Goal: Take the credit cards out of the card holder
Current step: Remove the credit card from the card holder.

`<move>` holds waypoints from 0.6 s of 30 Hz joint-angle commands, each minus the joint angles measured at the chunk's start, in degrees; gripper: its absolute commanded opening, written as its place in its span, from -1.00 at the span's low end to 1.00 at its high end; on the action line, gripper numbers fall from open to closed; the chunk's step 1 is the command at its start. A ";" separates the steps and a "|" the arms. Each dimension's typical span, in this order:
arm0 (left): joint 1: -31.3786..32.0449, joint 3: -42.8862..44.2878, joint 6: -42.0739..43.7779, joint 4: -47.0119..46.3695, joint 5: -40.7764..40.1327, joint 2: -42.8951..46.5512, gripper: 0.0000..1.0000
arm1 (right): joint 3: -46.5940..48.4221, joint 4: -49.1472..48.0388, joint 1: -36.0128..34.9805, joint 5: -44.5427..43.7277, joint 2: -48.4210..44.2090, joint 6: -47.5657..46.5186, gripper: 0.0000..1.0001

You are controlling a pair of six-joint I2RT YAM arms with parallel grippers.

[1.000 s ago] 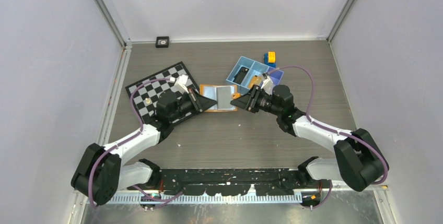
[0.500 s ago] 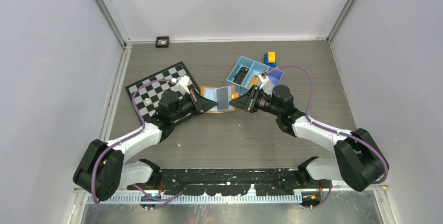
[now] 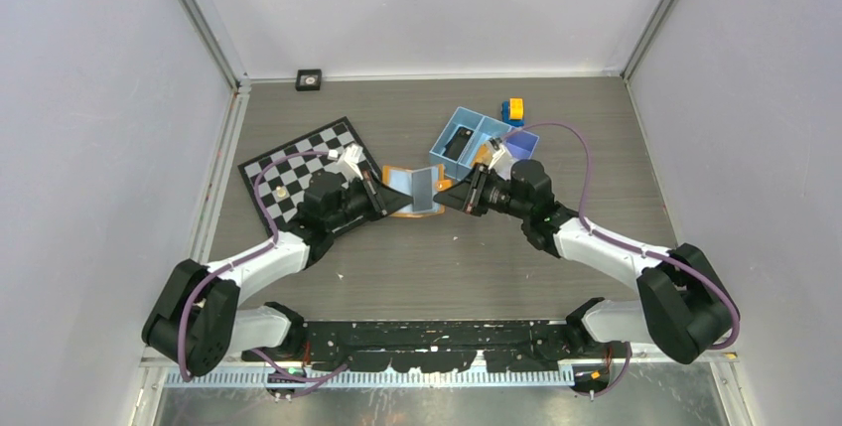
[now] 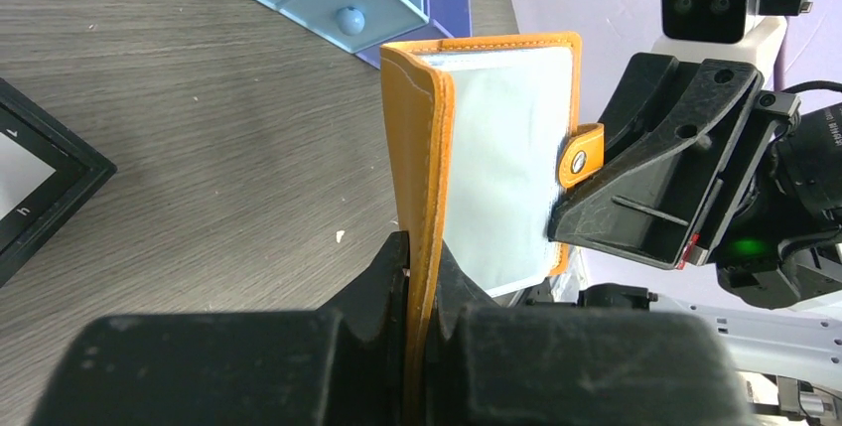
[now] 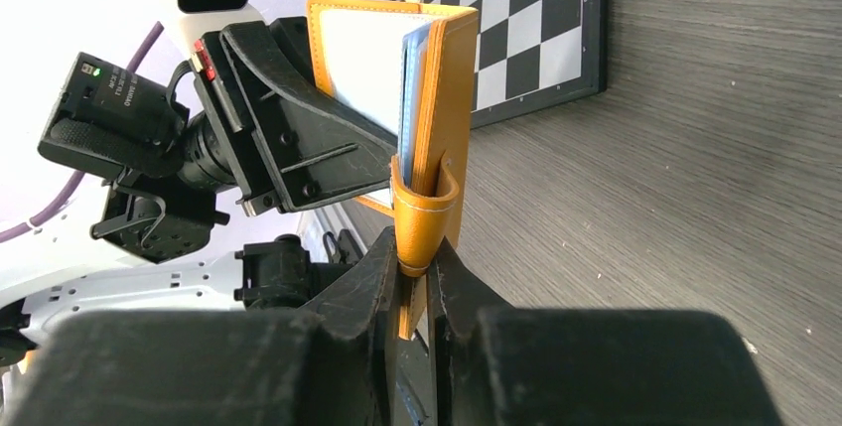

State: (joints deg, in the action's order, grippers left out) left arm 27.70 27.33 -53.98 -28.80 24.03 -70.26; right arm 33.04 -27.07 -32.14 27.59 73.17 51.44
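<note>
1. Pinching hard on both sides! The left gripper [image 4: 422, 259] has its fingers pressed together on one orange cover of the holder [image 4: 475, 158], with the leather edge squeezed thin between them.
2. Across the way, the right gripper [image 5: 415, 262] is clamped on the opposite cover. Its fingers are closed on the edge just below the tab [image 5: 423, 210], which loops over that edge.
3. From the top view the holder sits right between the two grippers, their fingertips facing each other across it. The covers are angled into a half-open V.
4. Look at the left wrist view: the cover rises straight up from the left gripper's fingertips. The pale greyish sleeves [image 4: 501, 163] spread away from it toward the right gripper's black finger, and the tab's metal snap sits just against that finger.
5. In the right wrist view, the sleeves are packed flat against the cover above the right gripper's fingers, and a bluish edge shows in the stack. I cannot tell the cards from the sleeves here.
6. I cannot tell whether the holder's lower edge touches the table [image 3: 427, 267].
7. The blue tray [image 3: 475, 134] lies just beyond the right gripper, near the holder's far corner. The block [image 3: 513, 110] stands behind the tray, farther out.
8. The chessboard [image 3: 298, 166] lies on the outer side of the left gripper, partly under that arm. It is well apart from the right gripper.
</note>
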 commanded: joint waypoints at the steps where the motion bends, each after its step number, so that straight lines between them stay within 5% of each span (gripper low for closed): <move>1: 0.16 2.51 0.33 -3.46 2.32 0.71 -1.00 | 3.92 3.48 -1.23 -1.66 1.16 -3.19 -0.92; 18: 0.68 3.35 1.06 -3.32 3.48 -0.40 -1.00 | 6.44 6.44 -2.52 -1.29 4.48 -4.22 -0.09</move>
State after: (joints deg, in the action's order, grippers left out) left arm 27.29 27.33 -53.12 -26.96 23.42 -71.02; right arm 37.10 -19.42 -33.71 25.61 76.90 47.79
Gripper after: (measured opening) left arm 0.051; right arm 0.432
